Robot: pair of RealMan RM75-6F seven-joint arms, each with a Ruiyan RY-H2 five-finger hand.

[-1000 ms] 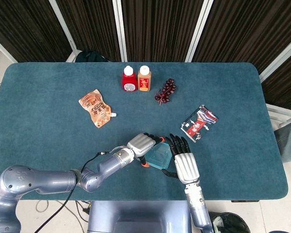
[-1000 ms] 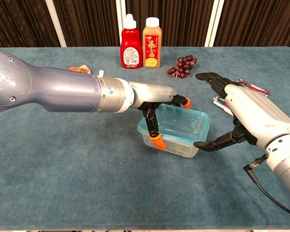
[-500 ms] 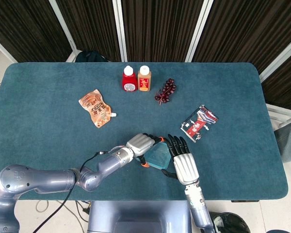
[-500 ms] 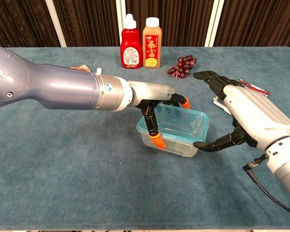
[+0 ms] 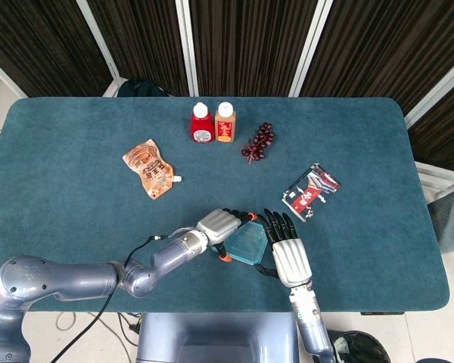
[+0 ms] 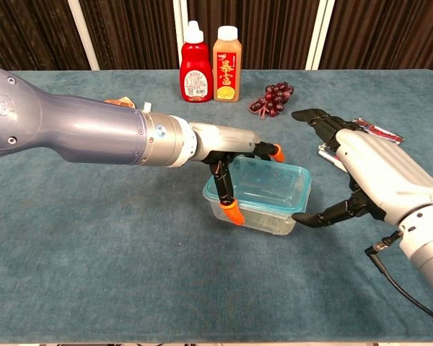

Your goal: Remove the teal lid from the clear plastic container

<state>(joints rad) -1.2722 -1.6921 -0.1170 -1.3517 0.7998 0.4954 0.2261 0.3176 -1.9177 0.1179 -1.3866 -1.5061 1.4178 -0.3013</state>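
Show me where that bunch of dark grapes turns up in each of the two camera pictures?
Head view: grapes lie upper centre, right of the two bottles.
Chest view: grapes lie at the far table edge, right of centre.
Shared landmark: the orange bottle, just left of them in both.

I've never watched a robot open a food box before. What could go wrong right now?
The left hand spans the box only at one end, so pulling the teal lid might drag or tip the whole clear plastic container. The right hand is open beside it and looks to hold nothing, so the box may slide on the table.
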